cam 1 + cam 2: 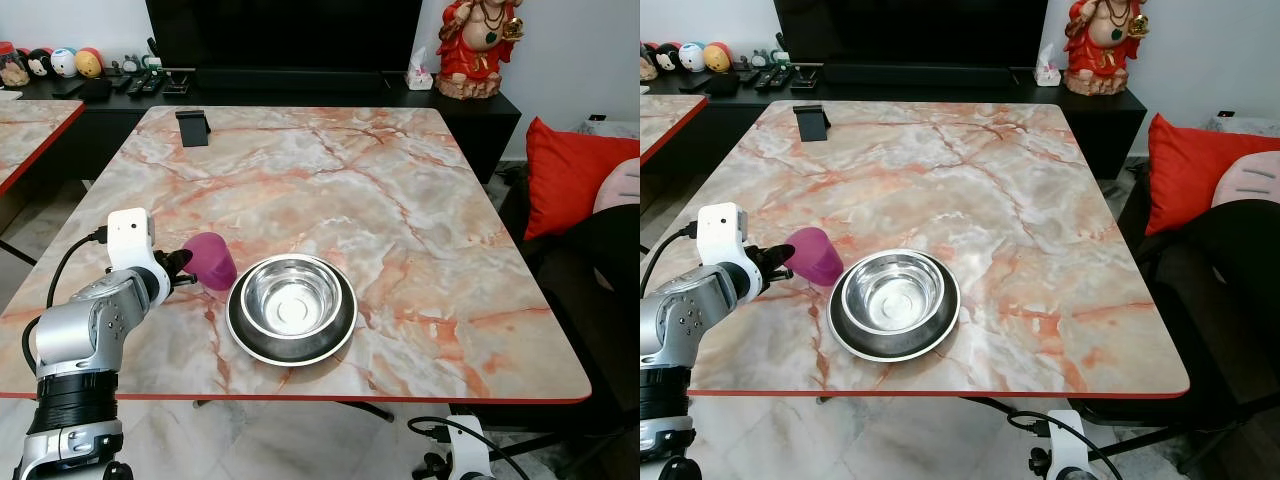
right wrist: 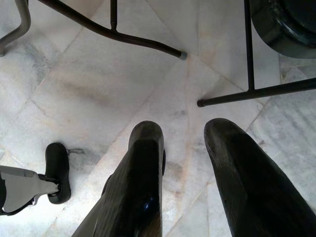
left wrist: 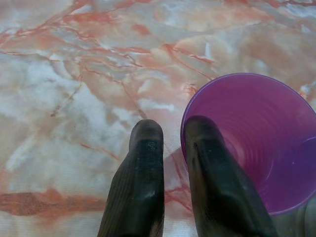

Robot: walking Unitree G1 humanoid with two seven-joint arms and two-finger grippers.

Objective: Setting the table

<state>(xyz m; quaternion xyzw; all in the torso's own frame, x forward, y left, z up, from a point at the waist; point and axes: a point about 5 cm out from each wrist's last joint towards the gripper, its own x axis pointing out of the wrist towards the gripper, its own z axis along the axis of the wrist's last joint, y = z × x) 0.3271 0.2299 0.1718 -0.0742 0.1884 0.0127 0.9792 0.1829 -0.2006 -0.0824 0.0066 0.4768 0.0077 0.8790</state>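
Note:
A purple plastic cup [image 1: 212,260] lies tilted on the marble table [image 1: 400,180] near its front left, with its mouth toward my left gripper [image 1: 180,268]. In the left wrist view the left gripper [image 3: 170,136] is open at the rim of the purple cup [image 3: 256,143], one finger across the mouth and one outside. Right beside the cup sits a steel bowl [image 1: 292,305] on a black plate, upright and empty. My right gripper [image 2: 185,133] hangs below the table's front edge over the floor, fingers open and holding nothing.
A black phone stand [image 1: 193,127] is at the table's far left. A second marble table [image 1: 25,125] stands to the left. A dark sofa with a red cushion [image 1: 575,175] runs along the right. Behind the table is a black TV console with a red statue [image 1: 478,45].

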